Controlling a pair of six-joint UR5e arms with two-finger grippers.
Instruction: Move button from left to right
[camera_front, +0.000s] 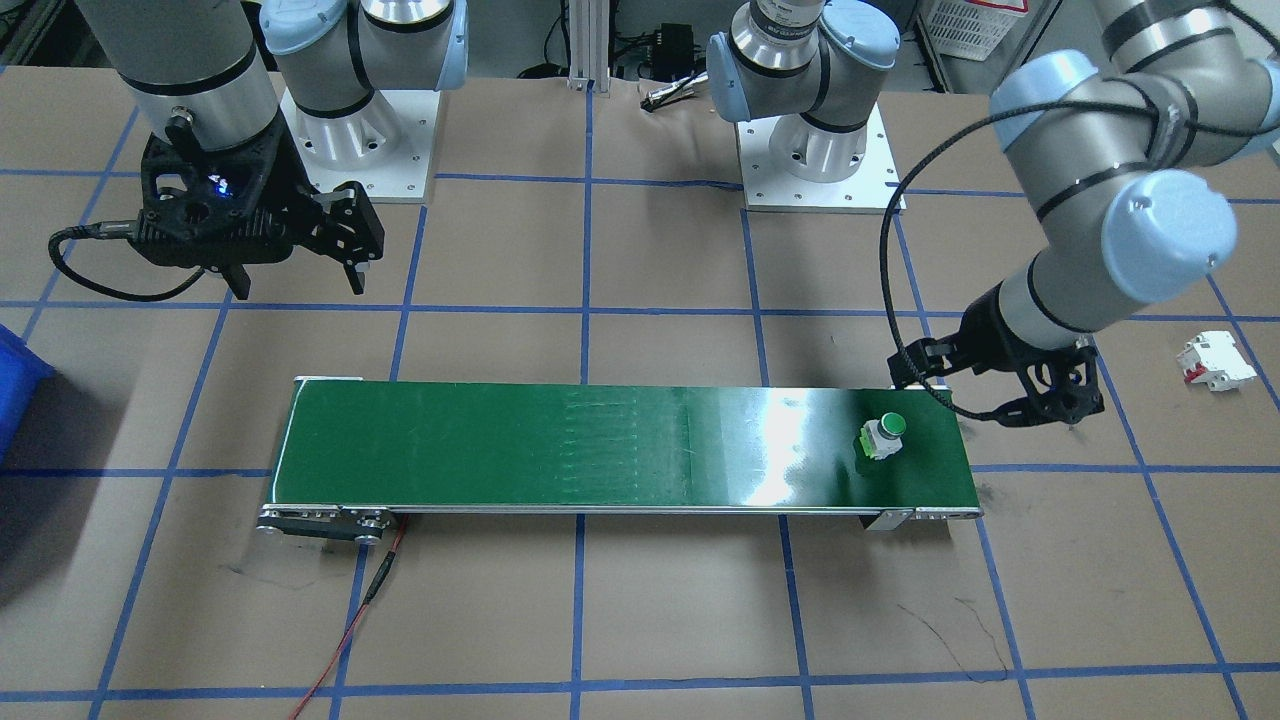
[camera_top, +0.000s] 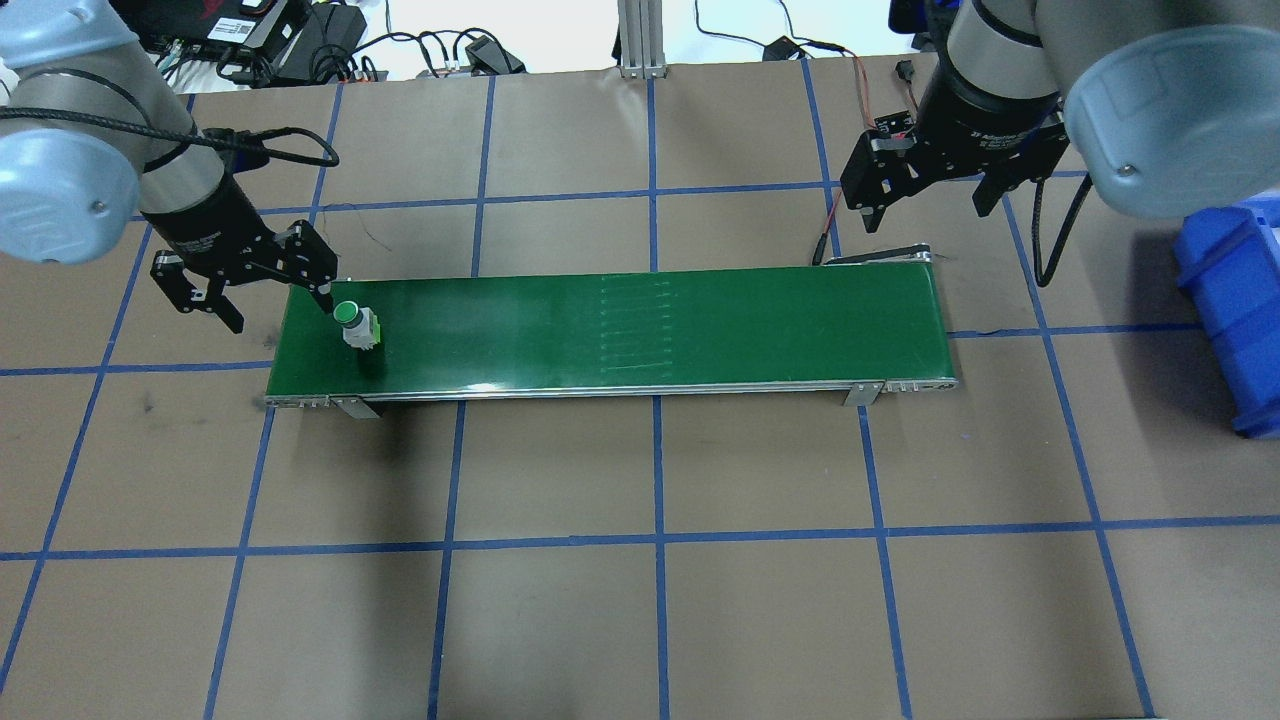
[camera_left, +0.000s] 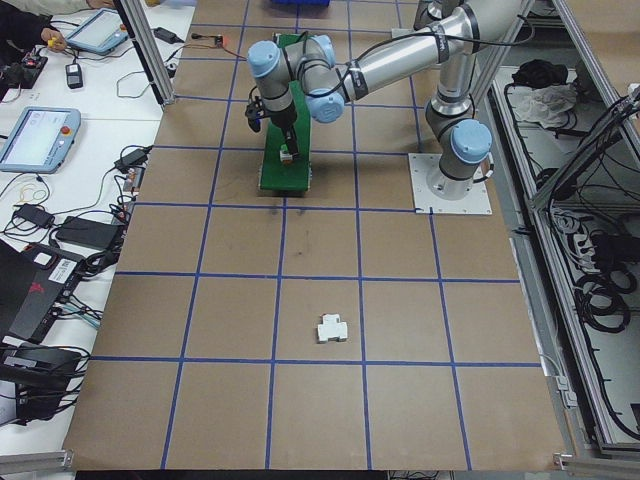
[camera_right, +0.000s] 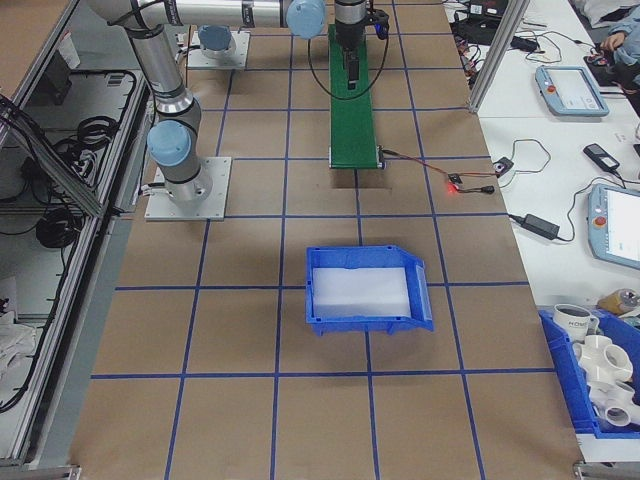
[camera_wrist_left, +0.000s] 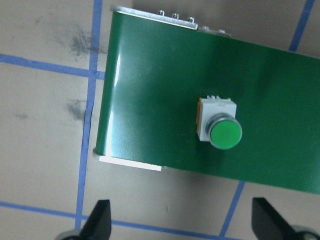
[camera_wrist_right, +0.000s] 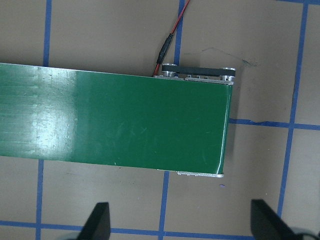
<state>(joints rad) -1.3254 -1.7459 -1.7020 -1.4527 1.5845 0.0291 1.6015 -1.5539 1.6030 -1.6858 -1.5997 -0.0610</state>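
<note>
Button (camera_top: 352, 322) stands on the green belt (camera_top: 620, 325) of a short conveyor, near the belt's end on the robot's left, with its round green cap up and its white and light-green body beneath; the front view shows it (camera_front: 883, 436) a little in from that end, and the left wrist view shows it (camera_wrist_left: 220, 127) apart from both belt edges. Nothing grips it.

The left gripper (camera_top: 262, 288) hangs just beside that end of the belt, over the far edge, with its fingers spread and nothing between them; both fingertips are well above the button and off to its side. In the left wrist view both fingertips (camera_wrist_left: 100, 220) show at the bottom, well apart, over the brown table.

The right gripper (camera_top: 925, 195) is raised beyond the belt's other end, also spread and empty; in the front view it (camera_front: 298, 270) sits behind the belt's corner. Its wrist camera looks down on the bare right end of the belt (camera_wrist_right: 125, 125), with a red wire (camera_wrist_right: 172, 30) leading off from the roller bracket.

The table (camera_top: 640, 560) is brown with a blue tape grid. A white breaker (camera_front: 1214, 361) with red parts lies on it, well beyond the belt on the left side. A blue bin (camera_top: 1235, 300) sits on the right side.
</note>
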